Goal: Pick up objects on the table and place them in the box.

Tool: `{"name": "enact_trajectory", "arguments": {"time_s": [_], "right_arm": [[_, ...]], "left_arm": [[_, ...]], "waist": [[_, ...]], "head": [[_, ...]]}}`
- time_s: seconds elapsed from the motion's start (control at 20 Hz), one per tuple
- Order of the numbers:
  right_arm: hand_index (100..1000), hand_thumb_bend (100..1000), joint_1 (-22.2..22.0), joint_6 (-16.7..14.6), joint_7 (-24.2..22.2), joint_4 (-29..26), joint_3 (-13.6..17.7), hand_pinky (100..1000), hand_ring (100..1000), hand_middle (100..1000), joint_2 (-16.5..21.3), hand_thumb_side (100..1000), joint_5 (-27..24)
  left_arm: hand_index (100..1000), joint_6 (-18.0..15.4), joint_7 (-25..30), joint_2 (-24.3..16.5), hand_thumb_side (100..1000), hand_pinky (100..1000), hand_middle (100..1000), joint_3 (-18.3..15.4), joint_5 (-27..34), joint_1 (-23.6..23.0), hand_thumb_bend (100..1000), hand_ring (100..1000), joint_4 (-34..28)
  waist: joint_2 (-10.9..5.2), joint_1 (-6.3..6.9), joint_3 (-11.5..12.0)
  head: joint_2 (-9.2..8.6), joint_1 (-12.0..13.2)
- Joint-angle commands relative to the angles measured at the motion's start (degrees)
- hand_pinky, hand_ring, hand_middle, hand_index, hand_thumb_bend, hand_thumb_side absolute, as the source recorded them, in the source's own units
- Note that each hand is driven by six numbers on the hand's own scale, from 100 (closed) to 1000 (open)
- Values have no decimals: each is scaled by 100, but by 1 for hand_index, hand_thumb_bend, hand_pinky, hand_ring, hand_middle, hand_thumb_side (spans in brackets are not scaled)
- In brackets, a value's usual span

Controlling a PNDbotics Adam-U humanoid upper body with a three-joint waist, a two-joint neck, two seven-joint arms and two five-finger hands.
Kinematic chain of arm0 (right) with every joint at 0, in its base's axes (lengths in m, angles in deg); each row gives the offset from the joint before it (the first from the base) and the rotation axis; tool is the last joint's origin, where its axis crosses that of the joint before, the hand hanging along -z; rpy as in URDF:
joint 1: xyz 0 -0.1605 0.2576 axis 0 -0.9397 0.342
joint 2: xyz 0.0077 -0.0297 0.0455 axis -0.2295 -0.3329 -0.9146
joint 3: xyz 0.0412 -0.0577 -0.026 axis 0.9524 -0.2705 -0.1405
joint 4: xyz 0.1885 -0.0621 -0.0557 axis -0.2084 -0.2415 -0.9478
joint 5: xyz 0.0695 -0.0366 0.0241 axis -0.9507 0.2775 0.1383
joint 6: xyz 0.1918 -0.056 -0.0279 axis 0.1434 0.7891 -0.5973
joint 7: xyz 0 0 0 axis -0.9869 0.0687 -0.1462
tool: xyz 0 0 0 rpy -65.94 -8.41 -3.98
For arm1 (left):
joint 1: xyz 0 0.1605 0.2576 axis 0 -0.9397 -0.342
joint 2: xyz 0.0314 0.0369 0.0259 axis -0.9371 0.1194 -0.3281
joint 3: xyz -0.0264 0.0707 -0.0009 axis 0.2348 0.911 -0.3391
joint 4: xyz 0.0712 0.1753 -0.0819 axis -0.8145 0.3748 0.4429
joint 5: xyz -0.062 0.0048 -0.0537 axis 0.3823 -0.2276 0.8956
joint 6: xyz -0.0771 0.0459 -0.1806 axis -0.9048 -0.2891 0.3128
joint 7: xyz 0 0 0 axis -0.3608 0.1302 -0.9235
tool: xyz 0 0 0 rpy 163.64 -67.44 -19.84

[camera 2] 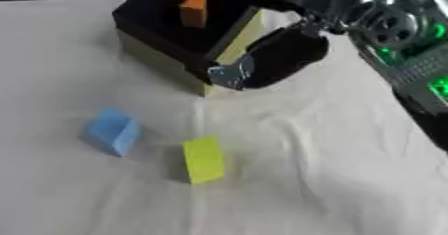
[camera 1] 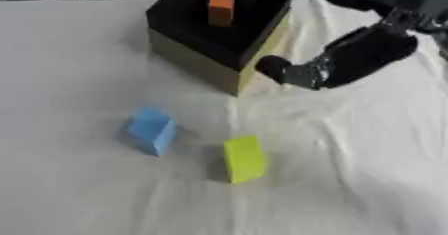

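Looking down in the left eye view, the box (camera 1: 219, 39) stands at the far middle of a table covered with a wrinkled white cloth (camera 1: 350, 169). The box has tan cardboard walls and a black inside, and an orange block (camera 1: 221, 8) stands upright in it. The right hand (camera 1: 337, 64), black with silver parts, hangs just beside the box's right wall; whether its fingers are open or curled I cannot tell. Nearer than the box lie a blue block (camera 1: 151, 130) and, to its right, a yellow-green block (camera 1: 243, 159), both matte and with flat faces.

In the right eye view, the hand overlaps the box's near right corner.
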Motion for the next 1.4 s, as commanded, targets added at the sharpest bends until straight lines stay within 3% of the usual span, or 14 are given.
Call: {"name": "enact_trajectory", "arguments": {"time_s": [0.05,0.25,0.3,0.35,0.6,0.65,0.8,0.85,0.9,1.4], "right_arm": [[851,310,-70,-239,-119,-107,-114,830,877,802,253,549,-102],[855,318,-335,-342,-272,-107,-246,830,881,807,319,560,-99],[856,488,-407,-343,-303,-107,-277,829,881,804,328,454,-91],[856,320,-477,-340,-342,-107,-315,829,881,808,327,568,-86],[859,332,-725,-257,-453,-107,-443,829,882,810,165,575,68],[860,373,-752,-239,-469,-107,-471,829,884,811,113,535,131],[862,338,-836,-188,-560,-107,-571,828,884,812,-26,571,297],[862,394,-868,-167,-598,-107,-602,828,884,812,-63,526,334],[862,340,-902,-146,-639,-107,-631,828,884,812,-96,574,372],[870,394,-1187,45,-754,-107,-780,829,887,812,-490,634,982]], "left_arm": [[896,1,-27,-141,1000,697,765,-109,-28,-5,384,742,-80],[896,-2,-16,-132,1000,696,765,-100,-28,-23,383,741,-80],[896,0,-15,-130,1000,696,765,-101,-28,-30,380,741,-80],[896,4,-14,-126,1000,695,765,-101,-26,-37,382,741,-80],[896,3,5,-102,1000,694,765,-85,-17,-36,382,741,-80],[896,0,10,-98,1000,694,765,-79,-13,-29,382,741,-80],[896,-7,33,-81,1000,694,765,-63,-2,-18,380,741,-80],[896,-4,37,-76,1000,693,765,-62,-1,-21,374,741,-80],[896,-1,38,-71,1000,693,765,-63,0,-24,379,741,-80],[897,-3,69,-14,1000,690,764,-34,27,5,377,741,-80]], "waist": [[-153,13,-25],[-174,12,-59],[-177,12,-63],[-178,13,-67],[-181,34,-80],[-179,39,-79],[-170,54,-63],[-165,56,-58],[-160,57,-53],[-132,49,-28]], "head": [[91,50],[124,-46],[128,-75],[134,-104],[143,-241],[145,-273],[161,-363],[167,-384],[170,-400],[171,-462]]}}
